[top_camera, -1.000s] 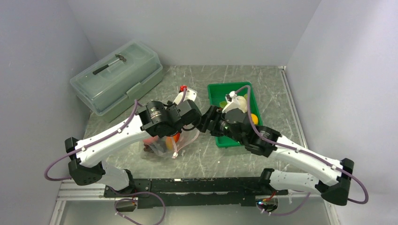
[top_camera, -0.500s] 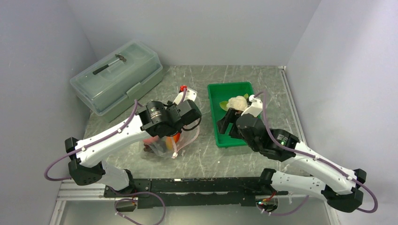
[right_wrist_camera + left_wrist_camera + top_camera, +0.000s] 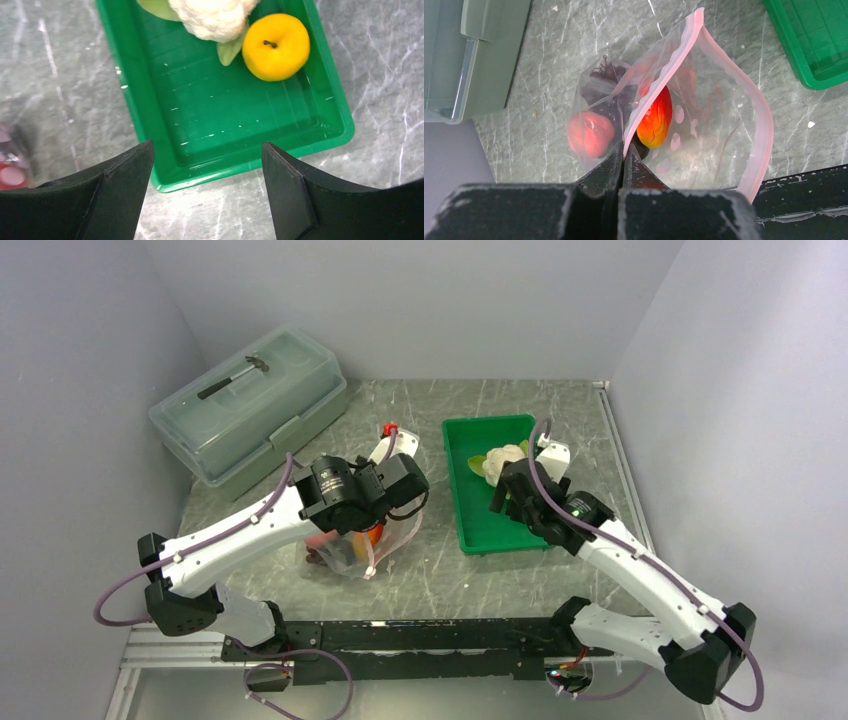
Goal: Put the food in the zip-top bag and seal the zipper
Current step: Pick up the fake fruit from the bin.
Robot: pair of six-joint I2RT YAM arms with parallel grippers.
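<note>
- Since a second earlier, the right arm had swung away from the bag's mouth and back over the green tray point(image 3: 225, 115); the left arm and the bag had not shifted.
- The right gripper point(image 3: 206, 147) hung above the near end of the tray, its jaws spread wide with nothing between them.
- The left gripper point(image 3: 624, 155) was clenched on the zipper point(image 3: 658, 90), pinching the near side of the pink strip and holding it up so that the mouth gaped.
- The zip-top bag point(image 3: 704, 115) lay on the marbled table point(image 3: 440, 575) just left of the tray, its mouth unsealed and its far lip curving out in a wide loop.
- Inside the bag sat the red-orange pepper point(image 3: 655, 117), just behind the pinched strip, with the pink-red peach point(image 3: 590, 134) to its left and the dark grape bunch point(image 3: 606, 87) beyond them.
- The cauliflower point(image 3: 215, 17) and the yellow apple were around the middle of the tray, touching each other; the rest of the tray floor was bare.
- The translucent lidded box point(image 3: 250, 400) stood at the table's far left, well apart from the bag.
</note>
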